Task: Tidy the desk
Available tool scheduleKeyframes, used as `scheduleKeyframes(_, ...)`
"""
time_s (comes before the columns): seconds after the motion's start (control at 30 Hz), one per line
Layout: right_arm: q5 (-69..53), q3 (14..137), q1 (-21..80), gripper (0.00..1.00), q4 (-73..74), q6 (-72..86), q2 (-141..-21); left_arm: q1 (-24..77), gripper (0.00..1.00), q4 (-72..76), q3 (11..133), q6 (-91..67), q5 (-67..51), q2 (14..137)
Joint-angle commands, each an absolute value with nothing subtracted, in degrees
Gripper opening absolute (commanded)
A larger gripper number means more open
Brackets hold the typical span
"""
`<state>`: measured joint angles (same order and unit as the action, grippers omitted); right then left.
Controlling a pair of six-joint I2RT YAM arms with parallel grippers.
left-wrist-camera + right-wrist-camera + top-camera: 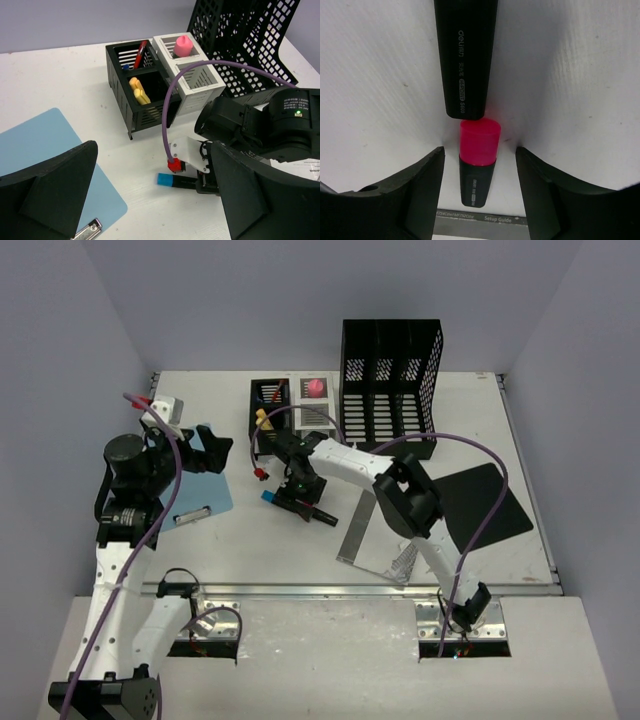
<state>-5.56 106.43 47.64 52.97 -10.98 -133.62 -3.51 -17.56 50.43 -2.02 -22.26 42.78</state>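
Big white flat desk (300,540) sits boxed in by pale lilac walls (300,300). Left gripper (154,165) is spread wide above it; right gripper (479,160) is spread around a pink-ended black plastic highlighter (479,142), not touching.

Pink-capped marker (479,145) within right gripper (479,156)

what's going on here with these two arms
Two robot arms are tidying a desk. The right gripper is down near the middle of it, its open fingers on either side of a pink-capped highlighter with gaps on both sides, so nothing is gripped yet. A black marker lies end to end with it. The left gripper hangs wide open over a blue clipboard, holding nothing. A black pen organizer and a file rack stand at the back.
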Motion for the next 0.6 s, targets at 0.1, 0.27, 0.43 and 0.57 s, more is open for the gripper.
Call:
scheduleKeyframes(0.1, -4.92, 110.39, 49.57, 0.41, 52.38, -11.95, -135.61, -3.87, 0.94, -16.0, 48.87, -3.78, -23.47, 42.19)
scheduleKeyframes(0.27, -4.4, 109.86, 49.75, 0.01, 53.79, -12.13, -133.52, -3.78, 0.94, -15.82, 49.39, -4.13, -23.55, 42.8)
scheduleKeyframes(0.43, -4.74, 111.44, 49.13, 0.01, 53.09, -10.82, -125.35, -3.78, 0.95, -13.63, 48.7, -6.49, -23.21, 41.84)
scheduleKeyframes(0.57, -2.03, 110.05, 47.03, 0.01, 44.23, -6.07, -115.6, -3.87, 1.0, -11.52, 47.81, -9.49, -21.19, 39.82)
